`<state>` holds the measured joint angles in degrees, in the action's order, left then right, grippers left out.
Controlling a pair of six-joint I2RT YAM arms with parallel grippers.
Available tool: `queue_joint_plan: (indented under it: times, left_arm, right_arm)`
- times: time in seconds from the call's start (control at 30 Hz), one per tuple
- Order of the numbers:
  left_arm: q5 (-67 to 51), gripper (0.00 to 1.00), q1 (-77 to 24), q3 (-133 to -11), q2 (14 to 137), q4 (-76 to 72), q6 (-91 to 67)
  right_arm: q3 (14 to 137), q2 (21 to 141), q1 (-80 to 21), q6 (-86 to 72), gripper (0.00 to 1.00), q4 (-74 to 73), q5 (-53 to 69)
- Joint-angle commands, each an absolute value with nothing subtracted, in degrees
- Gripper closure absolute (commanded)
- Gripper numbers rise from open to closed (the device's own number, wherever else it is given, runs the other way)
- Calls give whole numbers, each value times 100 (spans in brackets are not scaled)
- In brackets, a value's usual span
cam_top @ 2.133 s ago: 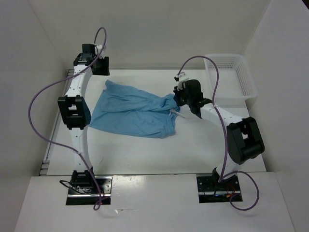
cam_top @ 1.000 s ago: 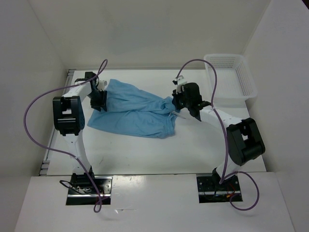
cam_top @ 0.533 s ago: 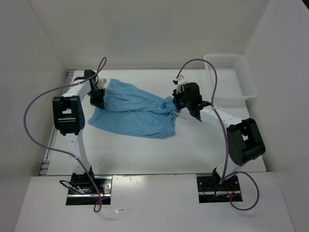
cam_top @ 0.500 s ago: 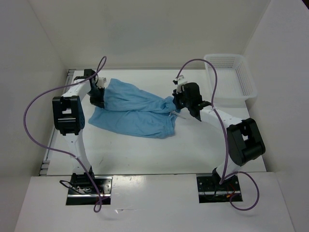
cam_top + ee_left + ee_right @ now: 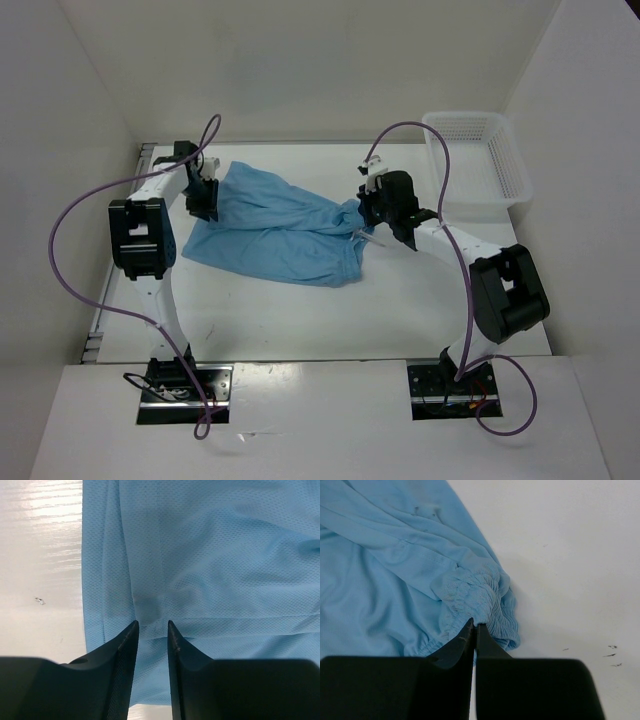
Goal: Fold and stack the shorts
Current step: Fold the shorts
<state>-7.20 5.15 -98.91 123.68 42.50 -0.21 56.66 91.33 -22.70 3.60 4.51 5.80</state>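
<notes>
From above, find the shorts spread on the table; left wrist: seat the left gripper, narrowly parted and empty, around the hem before closing; right wrist: trust the right gripper, clamped on the waistband.

Light blue, seemingly fine-mesh shorts

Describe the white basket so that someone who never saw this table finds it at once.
Look at the white table, then at its far right corner, beyond the right arm. There stands the basket: white, rectangular, with mesh walls. It is the only rigid container; its neighbour, the blue shorts, is soft cloth.
</notes>
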Motion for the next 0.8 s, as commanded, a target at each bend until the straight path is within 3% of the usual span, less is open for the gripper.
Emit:
queue_joint_plan:
  times: [0.0, 0.2, 0.6, 0.77]
  left_arm:
    - [-739, 64, 501, -9826, 12480, 4271, 0]
    - [-598, 61, 501, -9773, 12533, 4271, 0]
    - [-835, 97, 501, -9712, 12525, 4271, 0]
    - [-888, 100, 501, -9957, 12245, 4211, 0]
  right_arm:
    - [5827, 8912, -2329, 431, 100, 615, 536]
    - [5774, 8859, -2329, 431, 100, 615, 536]
    - [5722, 8754, -2329, 431, 100, 615, 536]
    - [5722, 8754, -2329, 431, 100, 615, 483]
